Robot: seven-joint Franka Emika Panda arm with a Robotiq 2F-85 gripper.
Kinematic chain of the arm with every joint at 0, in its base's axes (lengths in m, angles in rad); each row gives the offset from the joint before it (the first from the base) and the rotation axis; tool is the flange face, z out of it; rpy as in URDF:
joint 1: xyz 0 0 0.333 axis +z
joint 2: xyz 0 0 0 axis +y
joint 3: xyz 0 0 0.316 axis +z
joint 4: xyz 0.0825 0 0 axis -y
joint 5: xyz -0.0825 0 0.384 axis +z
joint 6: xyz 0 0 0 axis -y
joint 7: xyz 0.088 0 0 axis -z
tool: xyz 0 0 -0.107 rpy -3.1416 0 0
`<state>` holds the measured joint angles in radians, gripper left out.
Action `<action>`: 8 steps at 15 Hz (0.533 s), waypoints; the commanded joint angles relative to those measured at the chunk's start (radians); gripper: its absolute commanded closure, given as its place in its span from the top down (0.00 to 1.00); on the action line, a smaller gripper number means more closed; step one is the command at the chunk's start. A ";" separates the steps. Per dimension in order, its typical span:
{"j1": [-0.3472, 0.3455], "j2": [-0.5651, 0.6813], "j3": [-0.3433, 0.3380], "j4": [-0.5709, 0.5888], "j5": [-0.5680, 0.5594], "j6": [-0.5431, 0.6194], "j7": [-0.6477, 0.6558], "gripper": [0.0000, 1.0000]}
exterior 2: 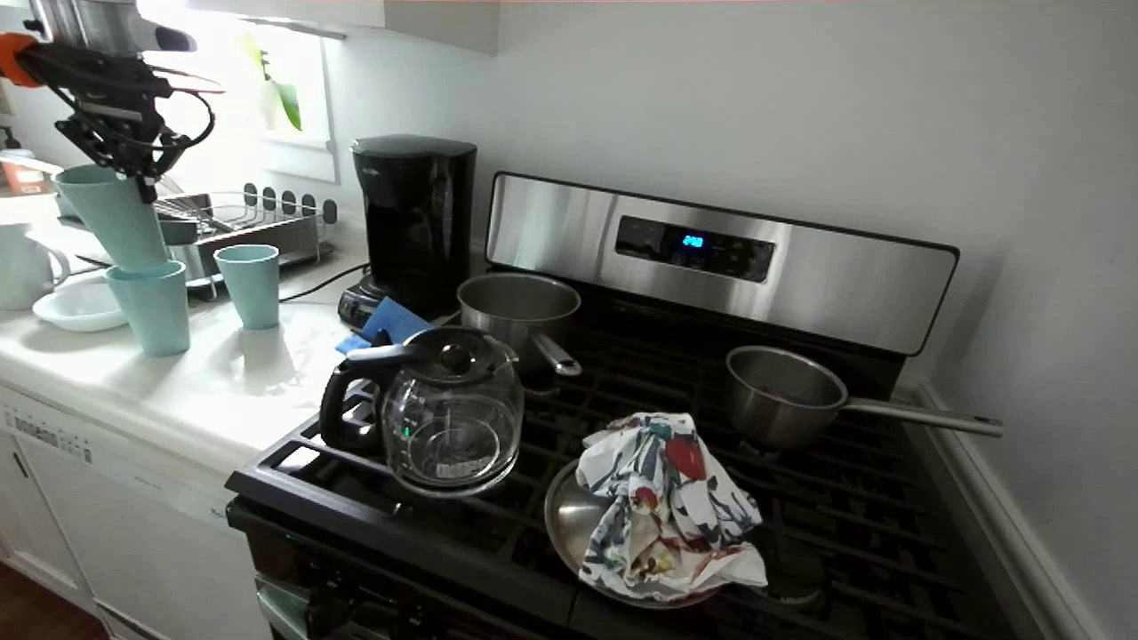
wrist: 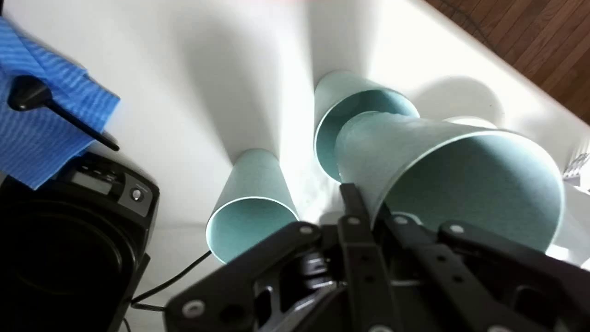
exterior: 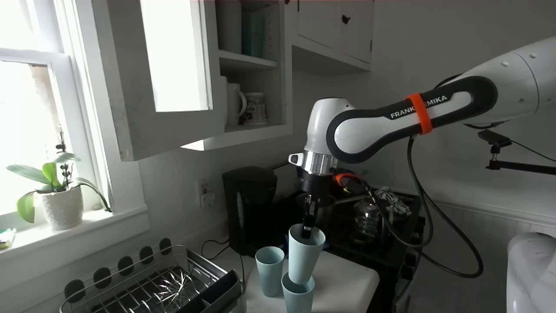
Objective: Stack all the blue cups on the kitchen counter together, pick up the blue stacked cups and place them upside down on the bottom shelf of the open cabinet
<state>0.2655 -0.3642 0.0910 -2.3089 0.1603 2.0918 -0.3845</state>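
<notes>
Toward the right of an exterior view, the arm [exterior: 365, 132] is bent wrist-down; a blue cup [exterior: 303, 258] is pinched by its rim in the gripper [exterior: 307, 230] — base at the mouth of a lower cup [exterior: 299, 300] on the counter [exterior: 341, 282] — and, upper centre, an open cabinet [exterior: 287, 87] is seen.

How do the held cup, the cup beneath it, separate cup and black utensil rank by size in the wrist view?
Largest: held cup, likely enlarged by nearness.
Next, unranked: cup beneath and separate cup look alike; the former is partly hidden.
Smallest: black utensil.
</notes>
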 commanded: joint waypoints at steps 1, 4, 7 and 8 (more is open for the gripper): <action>0.013 0.036 -0.003 0.012 0.045 0.010 -0.053 0.01; 0.006 0.070 0.003 0.004 0.033 0.024 -0.050 0.01; 0.007 0.106 0.004 -0.002 0.050 0.056 -0.063 0.01; 0.007 0.117 0.006 -0.001 0.052 0.060 -0.067 0.01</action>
<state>0.2722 -0.2801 0.0920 -2.3135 0.1774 2.1241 -0.4209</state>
